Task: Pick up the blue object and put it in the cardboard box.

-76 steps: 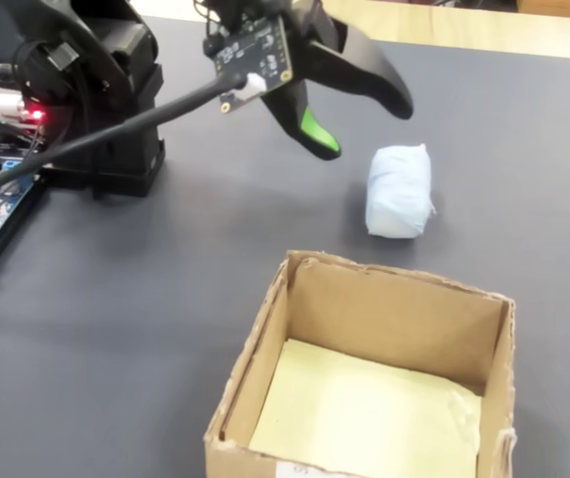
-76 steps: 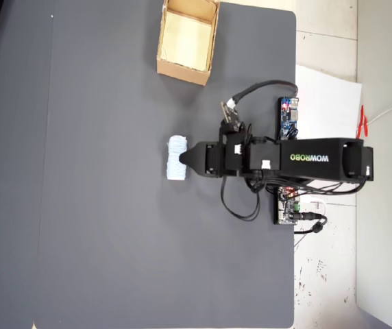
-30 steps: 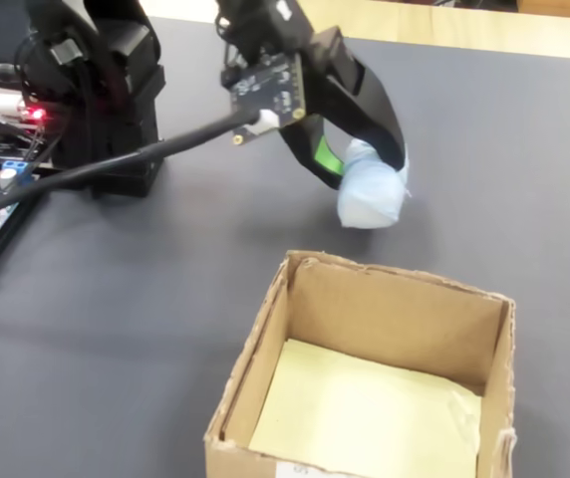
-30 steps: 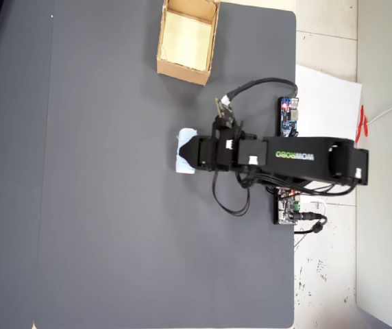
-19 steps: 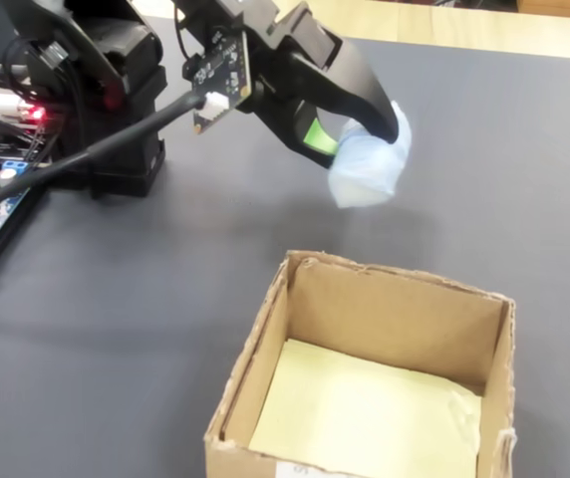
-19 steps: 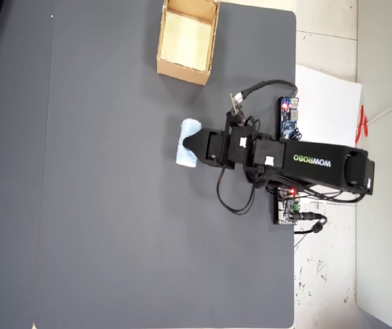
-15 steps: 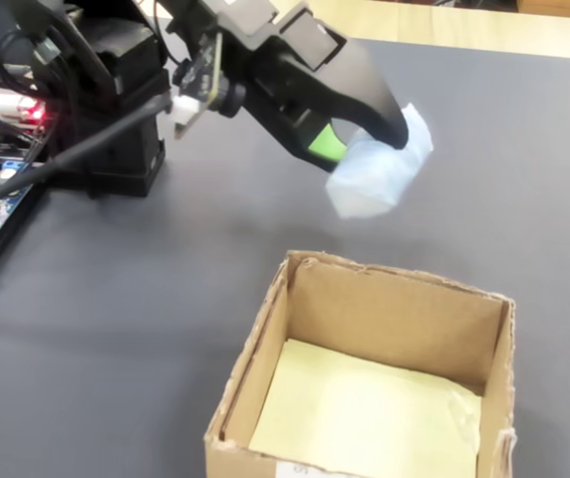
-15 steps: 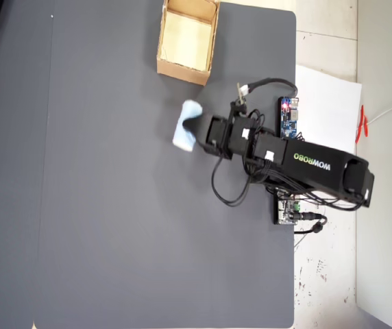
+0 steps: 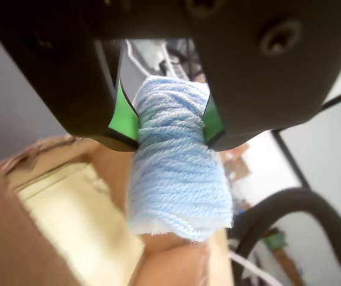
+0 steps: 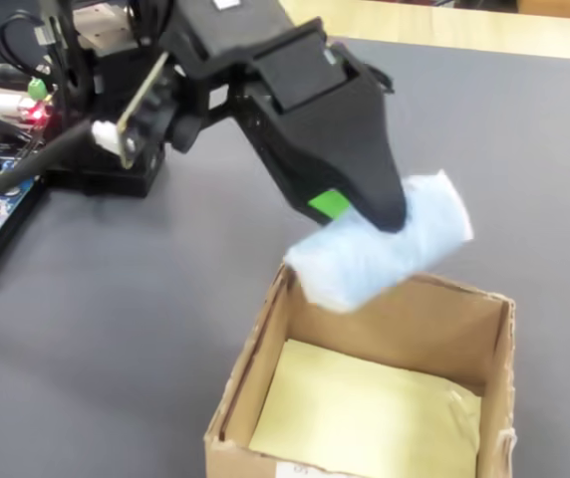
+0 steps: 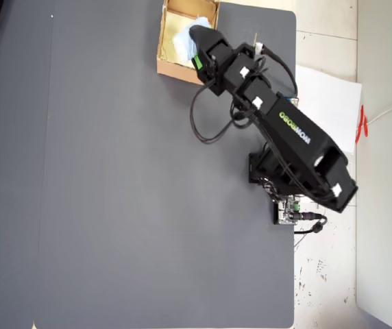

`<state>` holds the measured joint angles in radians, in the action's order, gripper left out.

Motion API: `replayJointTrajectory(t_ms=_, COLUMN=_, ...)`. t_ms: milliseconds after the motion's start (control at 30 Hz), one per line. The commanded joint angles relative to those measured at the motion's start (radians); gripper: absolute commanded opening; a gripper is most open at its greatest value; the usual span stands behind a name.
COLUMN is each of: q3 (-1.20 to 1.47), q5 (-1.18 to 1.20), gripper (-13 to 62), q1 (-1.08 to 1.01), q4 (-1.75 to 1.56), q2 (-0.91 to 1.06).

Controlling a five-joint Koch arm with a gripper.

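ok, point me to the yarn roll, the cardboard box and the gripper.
yarn roll (image 9: 179,185): wrist view, middle of the wound blue body.
cardboard box (image 10: 410,324): fixed view, inner face of the far wall.
gripper (image 9: 171,122): wrist view, midway between the green-padded jaws clamping the roll.

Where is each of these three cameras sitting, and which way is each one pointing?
Wrist view: rides on the gripper, looking along its jaws at the blue object they clamp, the cardboard box behind it.
Fixed view: stands low by the table, looking down across the box toward the arm's base; gripper and wrist show.
Overhead view: looks straight down on the grey table; the whole arm shows, reaching over the box.
Shared: all three show the blue object above the box.
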<state>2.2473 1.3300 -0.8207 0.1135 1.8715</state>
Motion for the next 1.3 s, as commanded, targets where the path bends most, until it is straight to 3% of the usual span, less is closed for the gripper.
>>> replayJointTrajectory(t_ms=0, q3=-0.091, q5=0.002, gripper=10.6, q1=-0.018, q4=-0.083, q2=0.011)
replayJointTrajectory(t_ms=67, q3=-0.069, q5=0.002, gripper=11.2, q1=-0.034, q4=-0.086, q2=0.005)
replayJointTrajectory(t_ms=167, q3=-0.064, q5=0.008, gripper=22.0, q1=-0.034, q4=-0.075, q2=0.003)
replayJointTrajectory(t_ms=333, q3=-0.046, q5=0.025, gripper=26.9, q1=-0.031, q4=-0.081, q2=0.009)
replayJointTrajectory(t_ms=633, q3=0.025, q5=0.095, gripper=29.2, q1=0.028, q4=-0.117, q2=0.081)
replayJointTrajectory(t_ms=1267, q3=0.422, q5=0.198, gripper=33.3, q1=0.512, q4=-0.305, q2=0.42)
